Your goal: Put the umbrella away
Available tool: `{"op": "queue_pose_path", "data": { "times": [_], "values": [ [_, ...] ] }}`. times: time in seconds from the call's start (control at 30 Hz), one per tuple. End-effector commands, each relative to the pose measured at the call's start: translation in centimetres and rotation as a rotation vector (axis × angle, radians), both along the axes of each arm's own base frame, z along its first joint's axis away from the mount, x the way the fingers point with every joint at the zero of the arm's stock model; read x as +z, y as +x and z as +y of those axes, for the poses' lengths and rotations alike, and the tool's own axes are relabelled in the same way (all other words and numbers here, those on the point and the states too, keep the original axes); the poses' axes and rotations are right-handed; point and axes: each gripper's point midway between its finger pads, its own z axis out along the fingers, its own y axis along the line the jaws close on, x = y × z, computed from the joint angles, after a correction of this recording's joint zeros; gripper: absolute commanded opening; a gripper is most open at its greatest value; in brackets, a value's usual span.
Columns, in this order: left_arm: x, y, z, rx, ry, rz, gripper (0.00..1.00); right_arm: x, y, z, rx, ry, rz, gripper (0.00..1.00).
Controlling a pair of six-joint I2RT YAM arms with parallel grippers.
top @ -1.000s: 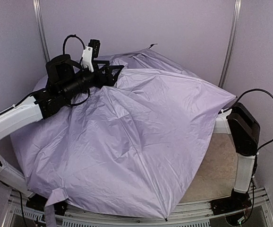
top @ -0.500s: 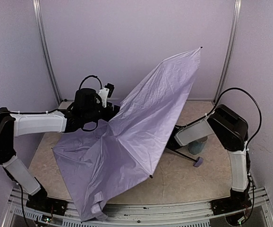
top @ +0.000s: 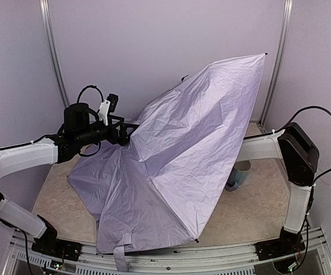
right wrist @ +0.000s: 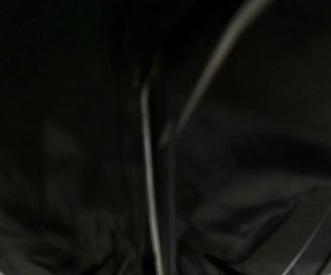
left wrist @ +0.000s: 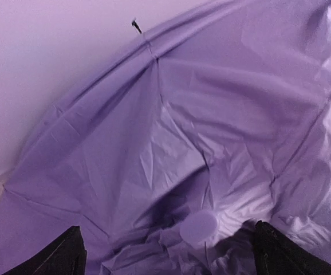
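Note:
The umbrella [top: 182, 154] is open, and its pale lavender canopy stands tilted over the middle of the table, one rib tip high at the back right. Its fabric strap [top: 121, 259] hangs at the front edge. My left gripper [top: 125, 133] is at the canopy's crown. In the left wrist view its fingers [left wrist: 68, 255] are wide apart around the round top cap [left wrist: 199, 227], holding nothing. My right arm [top: 263, 148] reaches under the canopy, so that gripper is hidden. The right wrist view is dark and shows only thin ribs [right wrist: 148, 172]. The handle is mostly hidden.
A light blue mug [top: 241, 175] stands on the beige table [top: 257, 206] at the right, half behind the canopy edge. Metal posts [top: 275, 63] and purple walls enclose the back and sides. The canopy's lower edge reaches the table's front rail.
The canopy, spread over the whole table a second ago, has swung up and now tilts further right. My left arm moved lower. The handle, seen earlier, is now mostly hidden.

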Motion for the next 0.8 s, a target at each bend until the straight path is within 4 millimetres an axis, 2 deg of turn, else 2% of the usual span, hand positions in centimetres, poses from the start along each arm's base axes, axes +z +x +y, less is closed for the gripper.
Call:
{"op": "queue_pose_path", "data": {
  "times": [0.0, 0.2, 0.27, 0.33, 0.4, 0.47, 0.5, 0.53, 0.57, 0.6, 0.67, 0.73, 0.77],
  "values": [
    [-5.8, -3.0, -3.0, -0.263, -0.029, 0.170, 0.99, 2.1, -0.5, -1.4, -0.027, -0.013, -0.058, 0.03],
    [-4.4, -4.1, -6.7, -0.390, -0.051, 0.094, 0.99, 4.3, -0.3, 0.0, 0.023, 0.007, -0.077, 0.03],
    [-3.8, -4.0, -7.2, -0.391, -0.064, 0.067, 0.99, 4.8, -0.4, 0.2, 0.028, 0.013, -0.079, 0.03],
    [-3.1, -4.0, -7.3, -0.398, -0.094, 0.044, 0.93, 4.9, -0.7, 0.0, 0.027, 0.016, -0.074, 0.03],
    [-2.3, -4.2, -7.3, -0.407, -0.117, 0.029, 0.79, 4.9, -1.0, -0.4, 0.024, 0.014, -0.060, 0.05],
    [-1.8, -4.4, -7.3, -0.417, -0.120, 0.021, 0.65, 4.4, -1.2, -0.7, 0.015, -0.022, -0.033, 0.11],
    [-1.8, -4.3, -7.3, -0.414, -0.114, 0.025, 0.54, 4.1, -1.3, -0.9, 0.009, -0.049, -0.025, 0.16],
    [-1.8, -4.2, -7.1, -0.404, -0.108, 0.025, 0.48, 3.6, -1.4, -1.2, 0.003, -0.083, -0.010, 0.21],
    [-1.9, -4.0, -6.9, -0.390, -0.099, 0.027, 0.36, 2.9, -1.4, -1.5, -0.001, -0.122, -0.001, 0.27],
    [-2.2, -3.8, -6.6, -0.371, -0.090, 0.029, 0.24, 2.1, -1.6, -1.9, -0.004, -0.171, 0.011, 0.33],
    [-2.6, -3.3, -5.9, -0.332, -0.072, 0.029, 0.08, 0.0, -1.6, -3.0, -0.030, -0.279, 0.039, 0.45],
    [-3.1, -2.9, -5.1, -0.297, -0.050, 0.028, 0.00, -2.2, -1.5, -4.8, -0.070, -0.387, 0.060, 0.57],
    [-3.3, -2.7, -4.8, -0.283, -0.042, 0.028, 0.00, -3.4, -1.5, -5.8, -0.091, -0.441, 0.073, 0.61]
  ]
}}
